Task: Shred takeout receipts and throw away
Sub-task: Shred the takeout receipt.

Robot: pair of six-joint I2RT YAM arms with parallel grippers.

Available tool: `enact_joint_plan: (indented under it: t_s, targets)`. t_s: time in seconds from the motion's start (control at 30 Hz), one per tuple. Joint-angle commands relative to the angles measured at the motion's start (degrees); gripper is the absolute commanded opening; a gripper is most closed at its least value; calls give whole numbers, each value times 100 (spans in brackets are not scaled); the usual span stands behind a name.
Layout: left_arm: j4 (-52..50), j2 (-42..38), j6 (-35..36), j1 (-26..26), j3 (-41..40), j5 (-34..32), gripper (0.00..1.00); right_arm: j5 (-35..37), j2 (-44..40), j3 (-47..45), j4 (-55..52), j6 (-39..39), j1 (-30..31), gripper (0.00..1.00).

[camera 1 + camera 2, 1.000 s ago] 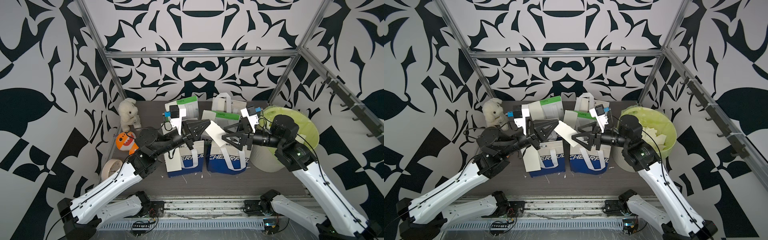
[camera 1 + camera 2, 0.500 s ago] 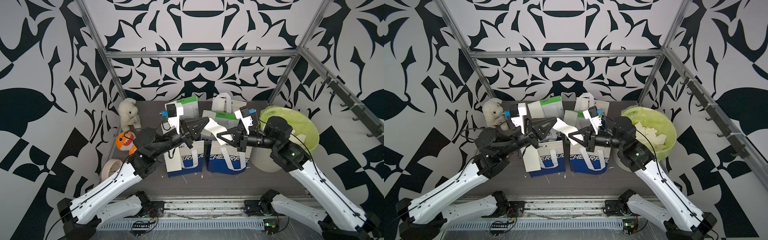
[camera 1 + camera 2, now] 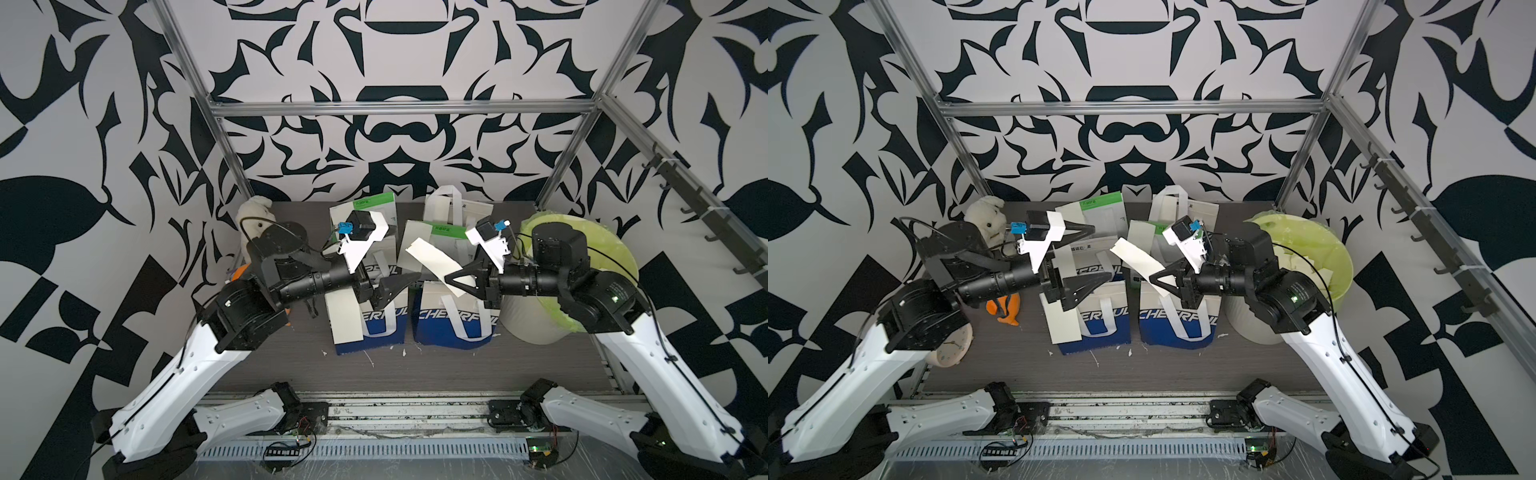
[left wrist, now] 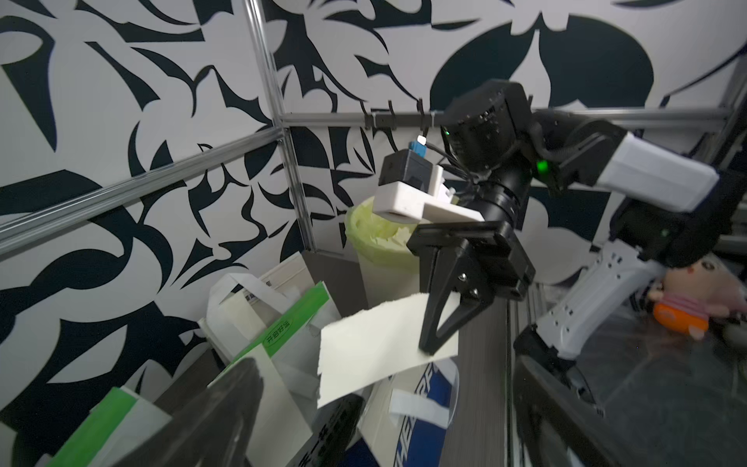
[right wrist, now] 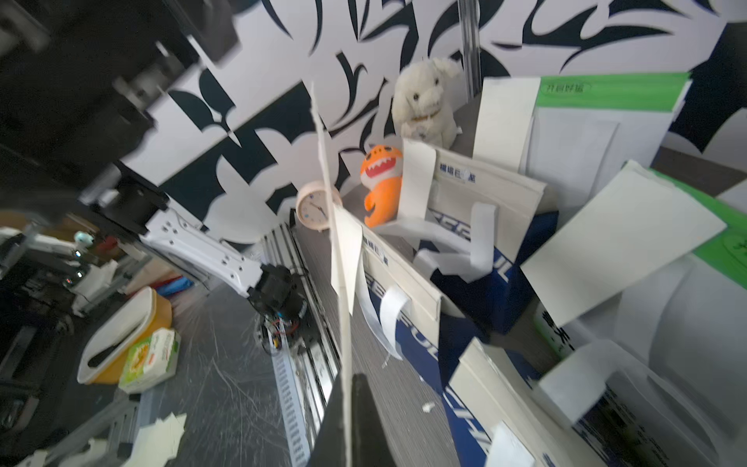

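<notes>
Cream receipt [image 3: 428, 261] clamped at one end by R gripper [image 3: 451, 279]; long axis slants toward L gripper [image 3: 1102, 252], jaws spread wide, empty. I judge L nearer free end.

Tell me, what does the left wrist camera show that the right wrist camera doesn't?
Only the left wrist view shows the green-lined bin with paper scraps inside. Only the right wrist view shows the white plush toy, the orange toy and the small clock. Both show the receipt, seen edge-on from the right wrist, and the takeout bags.
</notes>
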Motion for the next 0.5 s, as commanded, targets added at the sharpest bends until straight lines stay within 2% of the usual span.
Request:
enact_joint_plan:
  t_s: [0.0, 0.13, 0.23, 0.3, 0.47]
  targets:
    - [-1976, 580, 1026, 2, 733, 552, 100, 88, 65, 261, -839, -655, 26, 0]
    - [-2542, 1350, 1191, 2, 1304, 961, 95, 60, 142, 452, -1039, -796, 30, 0]
    - [-2531, 1732, 1160, 2, 1448, 1201, 90, -7, 197, 531, -1114, -837, 36, 0]
    - [-2327, 1883, 1088, 2, 1421, 1243, 87, -51, 197, 514, -1118, -845, 41, 0]
    - [-1272, 1944, 751, 2, 1028, 1086, 71, -142, 215, 434, -1098, -830, 79, 0]
